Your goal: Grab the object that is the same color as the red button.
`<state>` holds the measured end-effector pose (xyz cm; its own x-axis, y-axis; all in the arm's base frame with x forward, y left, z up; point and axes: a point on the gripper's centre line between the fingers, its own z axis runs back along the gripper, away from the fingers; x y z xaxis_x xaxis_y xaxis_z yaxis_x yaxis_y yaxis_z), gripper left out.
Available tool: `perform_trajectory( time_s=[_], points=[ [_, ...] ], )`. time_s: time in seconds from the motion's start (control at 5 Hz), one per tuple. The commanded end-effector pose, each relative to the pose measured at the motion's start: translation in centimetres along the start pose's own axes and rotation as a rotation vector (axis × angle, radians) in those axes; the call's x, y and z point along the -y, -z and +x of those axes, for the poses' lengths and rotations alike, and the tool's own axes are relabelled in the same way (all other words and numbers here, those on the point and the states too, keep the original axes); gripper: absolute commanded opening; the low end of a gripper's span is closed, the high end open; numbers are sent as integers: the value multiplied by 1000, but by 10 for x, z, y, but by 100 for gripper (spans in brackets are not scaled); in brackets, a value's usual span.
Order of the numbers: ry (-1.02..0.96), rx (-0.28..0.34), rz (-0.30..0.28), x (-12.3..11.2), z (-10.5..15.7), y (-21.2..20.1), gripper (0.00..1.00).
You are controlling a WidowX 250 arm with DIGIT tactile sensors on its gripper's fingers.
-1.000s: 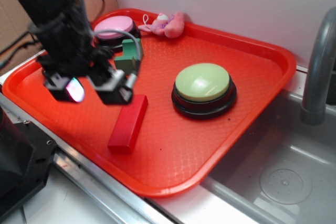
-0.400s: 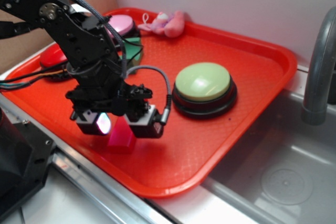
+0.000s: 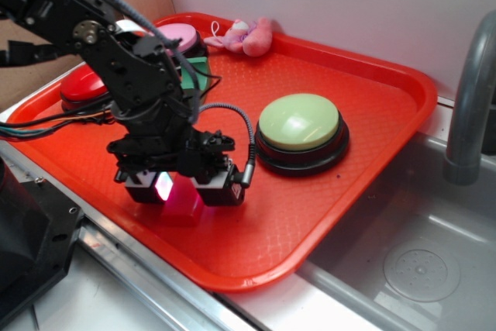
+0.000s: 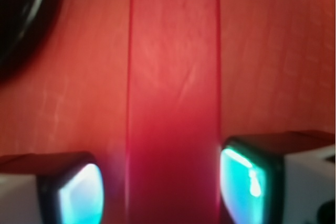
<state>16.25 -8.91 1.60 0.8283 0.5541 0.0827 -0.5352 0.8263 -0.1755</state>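
The gripper (image 3: pixel 180 188) sits low over the red tray (image 3: pixel 325 215) with its jaws spread, straddling the near end of the red block (image 4: pixel 173 108) lying flat, seemingly lined up to pinch its long sides.

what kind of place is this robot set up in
Probably a toy kitchen sink counter: a grey faucet stands over a steel sink basin, and beside it a red tray holds the test objects.
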Motion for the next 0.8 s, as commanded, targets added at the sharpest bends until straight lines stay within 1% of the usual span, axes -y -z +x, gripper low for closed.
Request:
perform_trajectory(
  time_s=[0.0,0.2,0.4,0.6],
  points=[
    [-6,25,32,8,6,-8,0],
    [100,10,19,3,18,-25,0],
    [249,-49,28,-8,37,-55,0],
    [315,-88,40,-16,56,-77,0]
  ],
)
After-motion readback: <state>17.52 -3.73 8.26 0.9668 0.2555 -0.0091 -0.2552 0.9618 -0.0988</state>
